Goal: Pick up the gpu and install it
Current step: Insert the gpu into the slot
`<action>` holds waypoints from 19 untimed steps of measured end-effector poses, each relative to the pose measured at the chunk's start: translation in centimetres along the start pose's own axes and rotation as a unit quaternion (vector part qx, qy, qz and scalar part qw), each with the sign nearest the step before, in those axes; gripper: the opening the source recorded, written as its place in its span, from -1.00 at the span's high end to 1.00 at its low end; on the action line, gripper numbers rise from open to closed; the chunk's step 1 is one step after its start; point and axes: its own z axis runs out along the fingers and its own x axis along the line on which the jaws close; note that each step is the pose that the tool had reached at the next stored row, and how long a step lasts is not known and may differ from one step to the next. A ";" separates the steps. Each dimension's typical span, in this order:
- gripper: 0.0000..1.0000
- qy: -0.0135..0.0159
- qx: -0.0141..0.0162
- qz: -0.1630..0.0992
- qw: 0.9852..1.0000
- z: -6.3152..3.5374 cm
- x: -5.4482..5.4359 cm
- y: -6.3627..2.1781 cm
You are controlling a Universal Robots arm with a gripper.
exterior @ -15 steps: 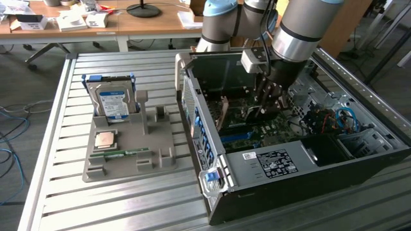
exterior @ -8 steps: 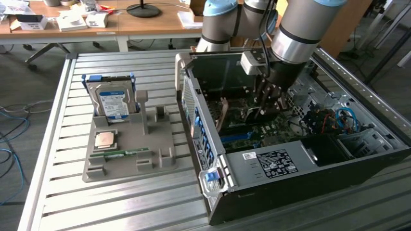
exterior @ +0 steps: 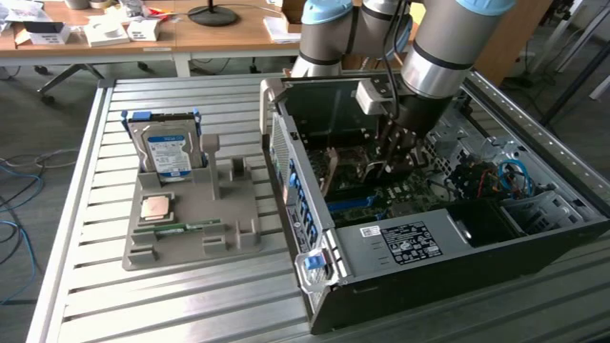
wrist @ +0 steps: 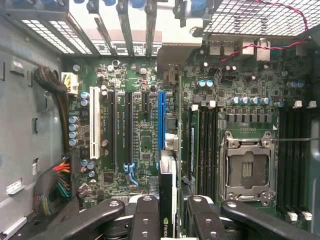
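While my gripper (wrist: 172, 220) pinches the gpu (wrist: 167, 187) edge-on between its fingers, the card hangs inside the computer case (exterior: 401, 293), over the motherboard (wrist: 145, 150) and roughly in line with the blue slot (wrist: 161, 120). I'd want its lower edge parallel to that slot, square to the board, one end toward the case's rear openings (wrist: 125, 30), then press straight down evenly. Whether the contacts already touch, I can't tell.

We see a silver-grey tubular arm (exterior: 446, 53) with pale blue joint caps (exterior: 327, 10), a black wrist section (exterior: 415, 114), a white box (exterior: 373, 98) and dark cables (exterior: 389, 43) alongside; our matte black fingers (wrist: 146, 220) bear small round screws.
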 end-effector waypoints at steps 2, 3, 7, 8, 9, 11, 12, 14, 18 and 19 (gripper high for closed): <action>0.47 0.000 0.000 0.000 1.000 0.05 0.0 0.00; 0.47 0.000 0.000 0.000 1.000 0.05 0.0 0.00; 0.47 0.000 0.000 0.000 1.000 0.07 0.0 0.00; 0.47 0.000 0.000 0.000 1.000 0.08 0.0 0.05; 0.47 0.000 0.000 0.000 1.000 0.08 0.0 0.10; 0.47 0.000 0.000 0.000 1.000 0.10 0.0 0.22; 0.47 0.000 0.000 0.000 1.000 0.10 0.0 0.27; 0.47 0.000 0.000 0.000 1.000 0.11 0.0 0.36; 0.47 0.000 0.000 0.000 1.000 0.13 0.0 0.55; 0.47 0.000 0.000 0.000 1.000 0.12 0.0 0.60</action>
